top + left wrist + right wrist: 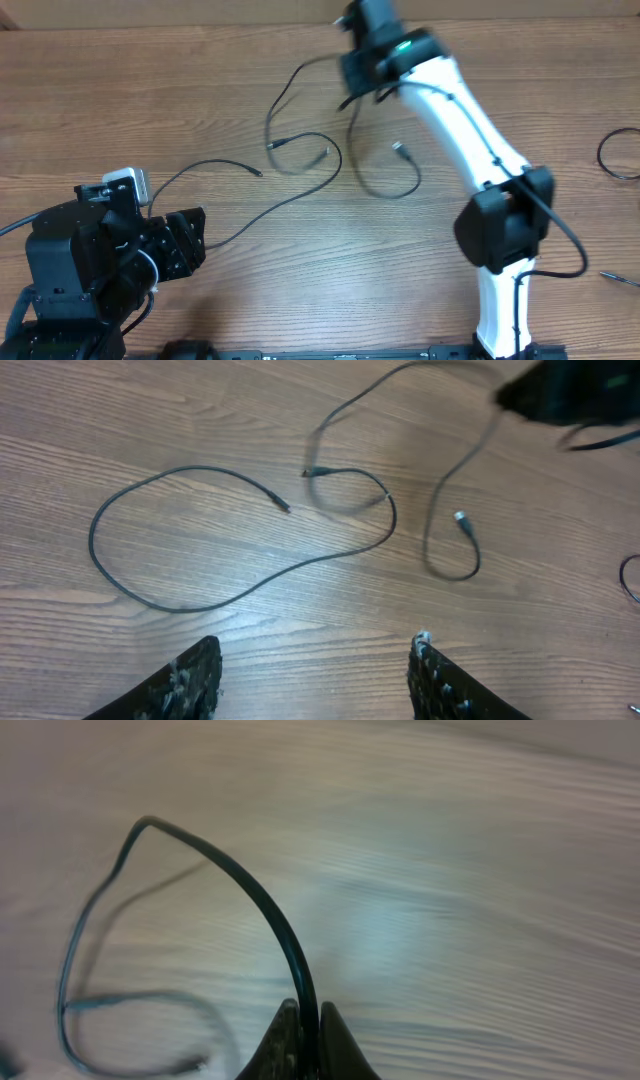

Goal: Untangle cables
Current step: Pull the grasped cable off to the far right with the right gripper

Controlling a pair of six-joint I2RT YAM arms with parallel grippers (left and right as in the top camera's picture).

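- Left tool (315, 665): hovering over the near side of the bench (90, 420), jaws standing apart, gripping nothing and touching nothing.
- Long cable (185, 609): lying flat just ahead of the left tool, curving in a wide open loop.
- Held cable (270, 915): arching up off the bench, loose strands trailing down, one overlapping the long cable's far bend.
- Right tool (308, 1025): reaching over the far side, jaws pinching together on the held cable.
- Coiled cable (601, 155): sitting well apart at the right edge, partly running out of frame.
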